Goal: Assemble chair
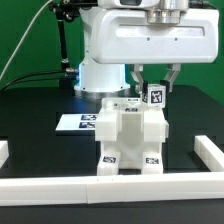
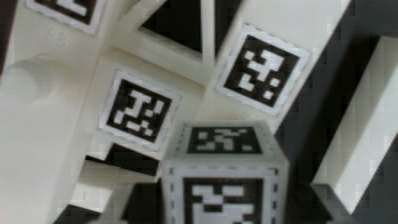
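Within the rim wall [image 1: 50, 185], the chair [image 1: 130, 135]; fingers [image 1: 137, 77] tight on its top tagged part [image 1: 156, 96]

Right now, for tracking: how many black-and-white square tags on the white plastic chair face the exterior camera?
5: two low tags, exterior view's left and right; two at the top middle; one high, by the gripper. Others possibly hidden.
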